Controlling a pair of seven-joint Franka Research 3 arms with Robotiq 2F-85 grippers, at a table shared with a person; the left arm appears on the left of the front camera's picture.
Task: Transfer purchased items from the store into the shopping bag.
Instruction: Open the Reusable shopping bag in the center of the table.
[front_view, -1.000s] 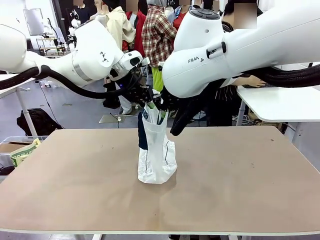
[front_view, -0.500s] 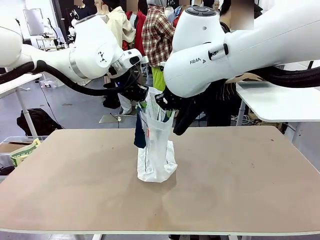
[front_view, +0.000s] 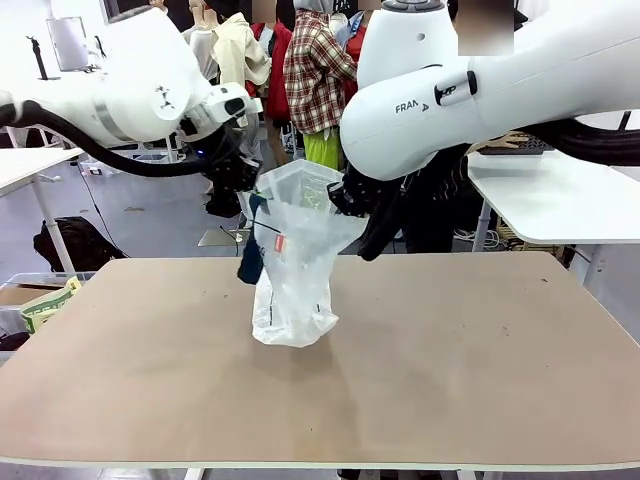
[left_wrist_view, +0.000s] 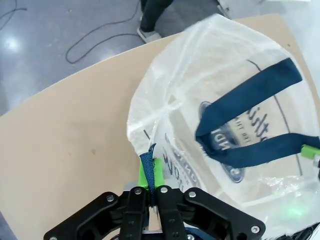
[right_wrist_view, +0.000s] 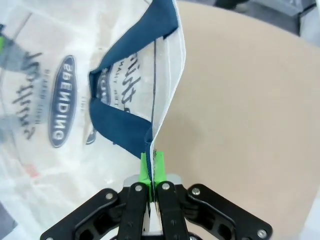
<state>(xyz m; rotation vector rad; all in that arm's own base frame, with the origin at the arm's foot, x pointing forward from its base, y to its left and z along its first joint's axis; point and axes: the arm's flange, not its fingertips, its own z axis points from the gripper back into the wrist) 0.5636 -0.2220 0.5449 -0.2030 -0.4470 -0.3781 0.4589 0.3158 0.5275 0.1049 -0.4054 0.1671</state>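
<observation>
Front view faces across the bench (front_view: 480, 350) from afar; close wrist views look past left end effector (left_wrist_view: 150, 172), right end effector (right_wrist_view: 151, 164) (shopping bag (front_view: 292, 285) just ahead, shared).

Left gripper (left_wrist_view: 151, 171) pinched tight on shopping bag (left_wrist_view: 200, 65) rim. Dark handle (left_wrist_view: 250, 96) draped across bag. Table (left_wrist_view: 65, 150) underneath.

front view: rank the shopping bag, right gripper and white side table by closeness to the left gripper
1. shopping bag: pinched at its rim by the left gripper.
2. right gripper: across the bag's mouth, clamped on the opposite rim.
3. white side table: far off at picture right.
</observation>
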